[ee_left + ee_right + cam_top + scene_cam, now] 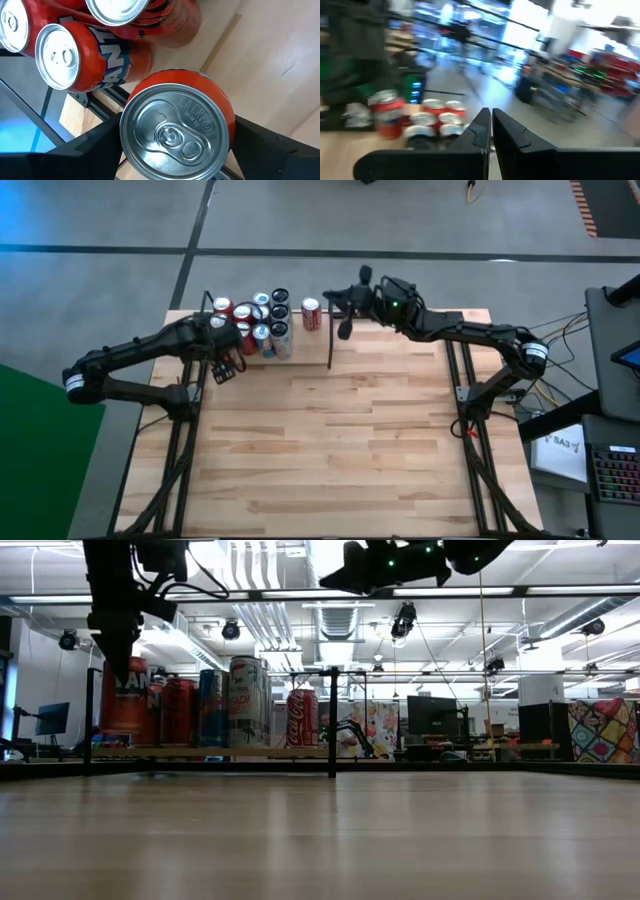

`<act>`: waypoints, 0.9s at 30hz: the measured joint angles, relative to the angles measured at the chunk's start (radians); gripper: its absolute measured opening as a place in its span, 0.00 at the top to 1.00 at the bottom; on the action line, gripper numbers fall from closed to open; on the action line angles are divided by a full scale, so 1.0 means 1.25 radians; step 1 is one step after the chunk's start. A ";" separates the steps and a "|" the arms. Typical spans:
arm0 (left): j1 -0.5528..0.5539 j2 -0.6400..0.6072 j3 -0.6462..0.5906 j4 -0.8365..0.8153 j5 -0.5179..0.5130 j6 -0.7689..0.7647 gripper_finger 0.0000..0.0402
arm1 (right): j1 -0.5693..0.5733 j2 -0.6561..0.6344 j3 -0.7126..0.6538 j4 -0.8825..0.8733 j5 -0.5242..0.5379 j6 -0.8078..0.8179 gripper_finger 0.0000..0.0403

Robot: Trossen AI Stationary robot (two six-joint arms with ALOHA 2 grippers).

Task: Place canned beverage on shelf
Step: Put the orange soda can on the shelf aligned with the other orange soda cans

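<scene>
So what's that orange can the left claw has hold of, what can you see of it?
The orange aluminium can with a silver lid stands upright between the left gripper and its dark fingers, which touch its sides. Its pull tab is unopened. It sits by other cans at the wooden shelf's front left corner.

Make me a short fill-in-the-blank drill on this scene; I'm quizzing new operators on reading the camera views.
1. The left gripper has its fingers around an orange ____.
2. The right gripper hangs above the shelf with its fingers ____.
3. The lone red cola can stands apart from the cluster of cans, on the cluster's ____ side in the high view.

Missing words: can; shut; right
</scene>
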 joint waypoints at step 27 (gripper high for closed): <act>0.109 0.037 -0.001 0.086 0.029 0.081 0.25 | -0.022 0.000 -0.025 -0.036 -0.066 0.063 0.98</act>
